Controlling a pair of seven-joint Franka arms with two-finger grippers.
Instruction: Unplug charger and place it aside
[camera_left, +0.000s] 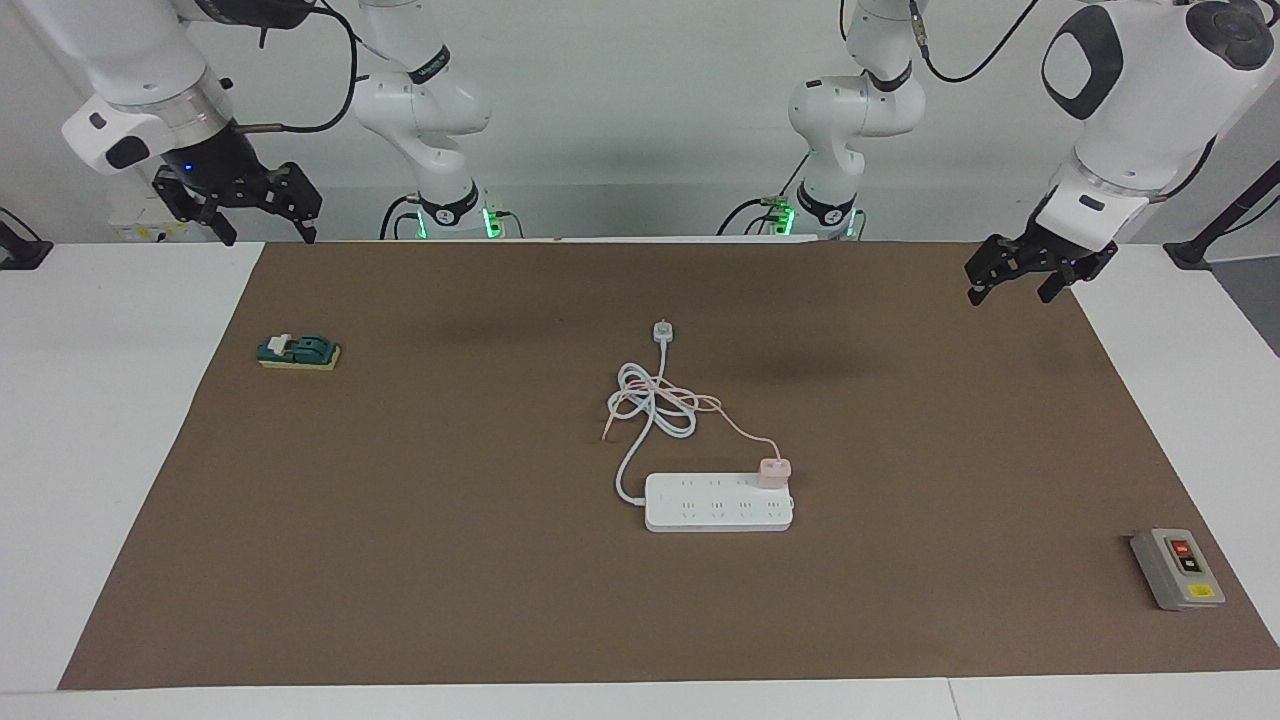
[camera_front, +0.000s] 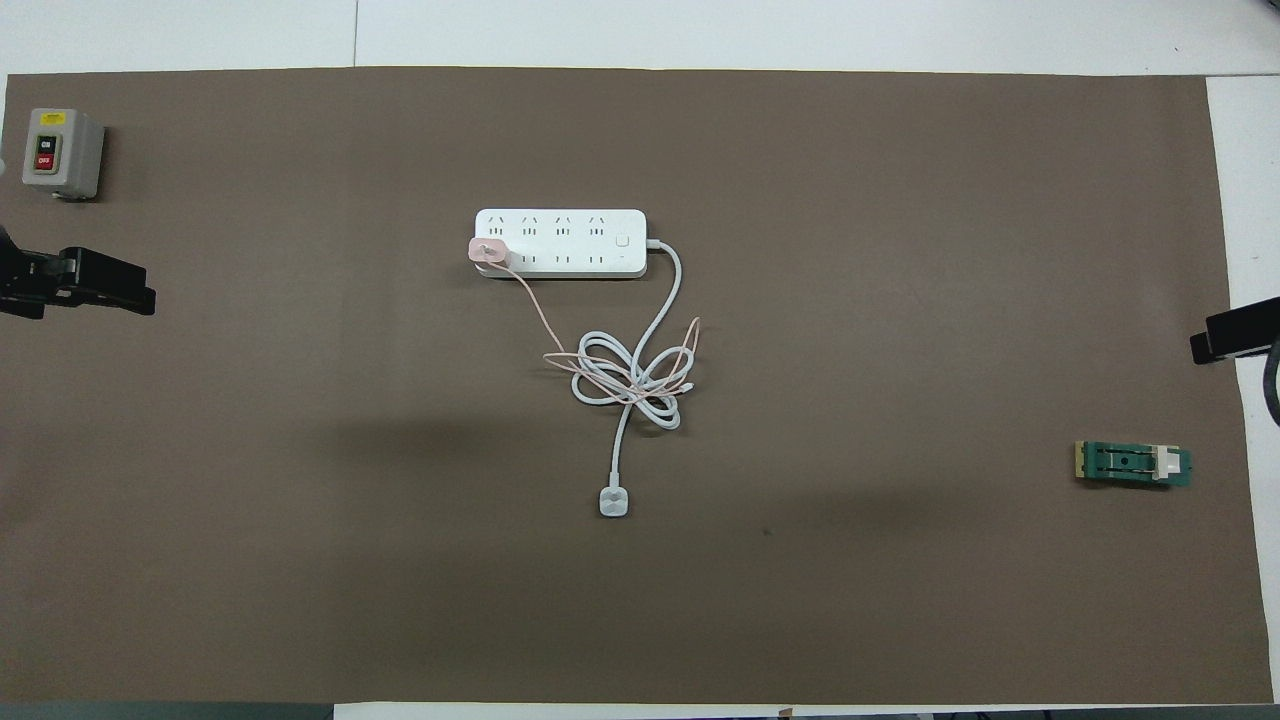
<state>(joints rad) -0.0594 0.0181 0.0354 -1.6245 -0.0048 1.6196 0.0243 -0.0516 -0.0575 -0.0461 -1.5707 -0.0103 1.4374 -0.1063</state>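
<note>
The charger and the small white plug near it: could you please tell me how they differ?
The charger is a pale pink cube; the white plug is flatter and white. The charger sits in the power strip at its left-arm end; the white plug lies loose on the mat, nearer the robots. The charger's cable is thin and pink; the white plug's cord is thicker. Their cords tangle together.

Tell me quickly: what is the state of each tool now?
Left tool: open, holds nothing, up over the mat's edge.
Right tool: open, holds nothing, up over the mat's edge.
</note>
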